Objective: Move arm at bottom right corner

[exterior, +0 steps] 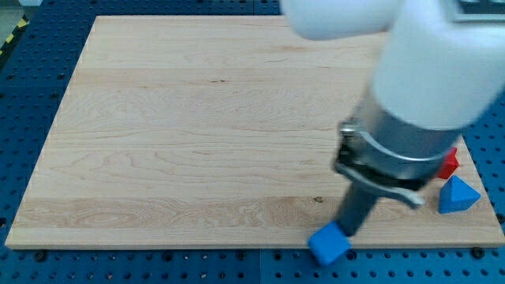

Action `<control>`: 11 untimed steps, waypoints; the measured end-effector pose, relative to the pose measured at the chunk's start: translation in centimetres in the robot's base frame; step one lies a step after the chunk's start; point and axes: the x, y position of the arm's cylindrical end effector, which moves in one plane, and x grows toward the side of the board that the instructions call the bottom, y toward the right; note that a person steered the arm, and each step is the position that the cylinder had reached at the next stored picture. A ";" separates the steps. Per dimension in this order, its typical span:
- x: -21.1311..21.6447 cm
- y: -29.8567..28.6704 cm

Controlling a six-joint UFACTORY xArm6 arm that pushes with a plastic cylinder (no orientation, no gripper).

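Our rod comes down from the white arm at the view's right; my tip (345, 233) sits low on the wooden surface (189, 142), near the view's bottom edge, touching or just behind the blue cube (329, 244). The cube hangs partly off the surface's bottom edge, probably because it lies right in our path. No hand here, just the bare rod, so nothing spread or pinched.

A blue triangular block (458, 196) and a red block (449, 163) sit close together near the view's right edge, the red one half hidden behind the arm's grey collar. They crowd the corner we want.

The rod's long axis looks tilted, upper end toward the view's right, tip toward the bottom left. The bottom right corner lies to the tip's right, so we judge the task unfinished.
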 end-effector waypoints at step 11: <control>1.1 22.2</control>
